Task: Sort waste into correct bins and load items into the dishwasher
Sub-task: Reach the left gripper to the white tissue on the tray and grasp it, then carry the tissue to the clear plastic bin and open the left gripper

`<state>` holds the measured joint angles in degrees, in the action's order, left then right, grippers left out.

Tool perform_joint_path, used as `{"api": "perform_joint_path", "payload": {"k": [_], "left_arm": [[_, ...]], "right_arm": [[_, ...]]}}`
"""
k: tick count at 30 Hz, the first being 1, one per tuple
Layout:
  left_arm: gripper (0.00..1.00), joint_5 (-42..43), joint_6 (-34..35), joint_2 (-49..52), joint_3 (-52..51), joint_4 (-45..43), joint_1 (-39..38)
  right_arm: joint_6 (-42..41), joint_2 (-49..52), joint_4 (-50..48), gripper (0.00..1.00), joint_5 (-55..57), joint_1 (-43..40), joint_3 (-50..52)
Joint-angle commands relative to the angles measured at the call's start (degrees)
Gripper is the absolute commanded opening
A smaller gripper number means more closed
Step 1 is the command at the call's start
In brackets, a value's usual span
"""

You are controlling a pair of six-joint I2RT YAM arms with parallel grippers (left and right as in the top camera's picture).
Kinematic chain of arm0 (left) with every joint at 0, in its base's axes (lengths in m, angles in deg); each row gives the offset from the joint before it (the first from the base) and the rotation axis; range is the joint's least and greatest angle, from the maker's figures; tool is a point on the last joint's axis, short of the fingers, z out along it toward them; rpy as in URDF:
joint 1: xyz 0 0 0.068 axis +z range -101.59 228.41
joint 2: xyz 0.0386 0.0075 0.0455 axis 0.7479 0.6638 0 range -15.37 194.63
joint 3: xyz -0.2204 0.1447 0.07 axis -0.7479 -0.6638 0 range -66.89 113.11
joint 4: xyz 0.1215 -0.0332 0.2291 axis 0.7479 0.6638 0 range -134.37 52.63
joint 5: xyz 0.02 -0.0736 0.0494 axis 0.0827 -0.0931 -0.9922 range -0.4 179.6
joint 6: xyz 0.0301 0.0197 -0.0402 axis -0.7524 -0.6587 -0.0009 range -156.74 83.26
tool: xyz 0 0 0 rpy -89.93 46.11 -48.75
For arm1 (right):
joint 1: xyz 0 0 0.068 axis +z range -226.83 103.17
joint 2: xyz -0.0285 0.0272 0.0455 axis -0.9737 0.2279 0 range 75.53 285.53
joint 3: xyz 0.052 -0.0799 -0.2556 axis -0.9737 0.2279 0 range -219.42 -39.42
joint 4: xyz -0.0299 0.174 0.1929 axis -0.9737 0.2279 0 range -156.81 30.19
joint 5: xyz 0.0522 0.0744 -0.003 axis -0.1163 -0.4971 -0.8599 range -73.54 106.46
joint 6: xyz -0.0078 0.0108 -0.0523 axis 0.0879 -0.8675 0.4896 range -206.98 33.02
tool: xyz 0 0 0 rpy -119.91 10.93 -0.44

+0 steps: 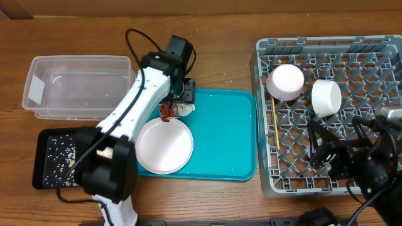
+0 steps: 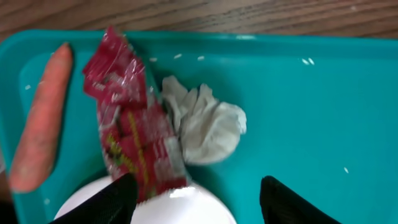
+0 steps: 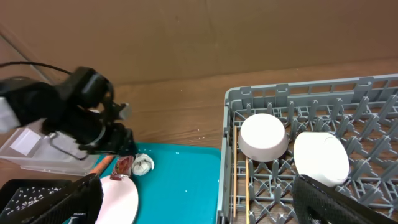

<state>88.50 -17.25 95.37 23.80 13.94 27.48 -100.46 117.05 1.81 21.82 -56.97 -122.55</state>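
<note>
Landmark: large teal plastic tray. In its far left corner lie the crumpled red wrapper, the crumpled white tissue ball touching the wrapper, and, nearer the tray's left rim, the small orange carrot. The flat round white plate sits on the tray's near left part. Left gripper hangs over that corner, jaws apart, nothing clamped; both fingers are in the air above the wrapper. Left of the tray: clear rectangular plastic tub farther back, shallow black tray with rice nearer. Just beside its right edge: grey lattice dish rack, holding two small white bowls and thin wooden chopsticks. Right gripper is over the rack, jaws wide apart, empty.
</note>
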Motion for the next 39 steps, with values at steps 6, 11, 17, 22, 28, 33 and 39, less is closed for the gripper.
{"api": "perform_joint_path", "payload": {"k": [6, 11, 17, 22, 28, 33, 39], "left_arm": [[0.64, 1.3, -5.7, 9.0, 0.4, -7.8, -0.9], [0.52, 2.2, -9.2, 12.7, 0.4, -9.7, -1.6], [0.08, 3.6, -10.3, 12.8, 1.0, -8.5, -2.3], [0.04, 4.1, -10.3, 10.4, 2.4, -6.6, -2.8], [0.04, 3.4, -10.3, 6.8, 4.5, -3.3, -2.9], [0.04, 2.4, -9.5, 3.6, 4.9, -1.1, -2.9], [0.04, -2.7, -5.8, -3.3, 7.5, 4.5, -2.6]], "right_arm": [[0.0, 0.0, -0.1, 1.00, 0.5, 0.0, -0.1], [0.0, 0.0, -0.1, 1.00, 0.5, 0.0, -0.1], [0.0, 0.0, -0.1, 1.00, 0.5, 0.0, -0.1], [0.0, 0.0, -0.1, 1.00, 0.5, 0.0, -0.1], [0.0, 0.0, -0.1, 1.00, 0.5, 0.0, -0.1], [0.0, 0.0, -0.1, 1.00, 0.5, 0.0, -0.1], [0.0, 0.0, -0.1, 1.00, 0.5, 0.0, -0.1]]}}
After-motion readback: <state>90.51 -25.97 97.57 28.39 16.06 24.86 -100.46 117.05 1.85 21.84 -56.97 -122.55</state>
